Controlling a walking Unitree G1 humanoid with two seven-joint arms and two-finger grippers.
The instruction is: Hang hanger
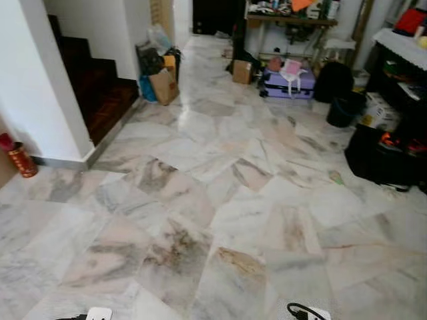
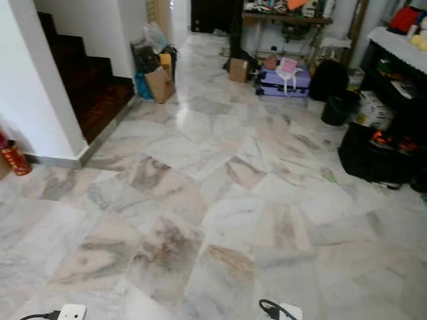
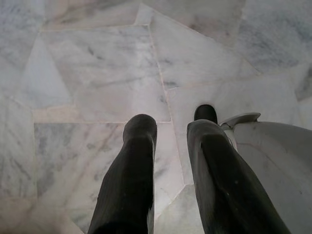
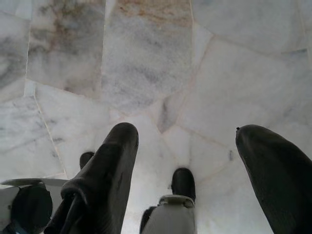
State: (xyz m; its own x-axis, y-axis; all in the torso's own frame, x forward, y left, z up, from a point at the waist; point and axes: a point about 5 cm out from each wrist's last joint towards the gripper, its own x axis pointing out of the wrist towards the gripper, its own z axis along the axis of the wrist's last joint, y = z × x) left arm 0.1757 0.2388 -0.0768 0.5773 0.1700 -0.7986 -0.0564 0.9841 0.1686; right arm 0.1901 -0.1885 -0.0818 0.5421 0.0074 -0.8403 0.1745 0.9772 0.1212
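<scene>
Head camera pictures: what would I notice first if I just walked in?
The marble floor, with grey and pink patches, spreads out ahead. At the far end lies a purple suitcase by some shelves, with a brown paper bag near the dark stairs on the left. A black bag sits on the right, and a red can by the left wall.

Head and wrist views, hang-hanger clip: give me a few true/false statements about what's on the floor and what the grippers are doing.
1. The floor is marble-patterned tile. True.
2. The left gripper holds a hanger. False: its fingers are apart with nothing between them, over bare floor.
3. A purple suitcase lies at the far end of the room. True.
4. The right gripper is clamped shut. False: its fingers are spread wide.
5. A dark staircase rises on the robot's right. False: it is on the left.
</scene>
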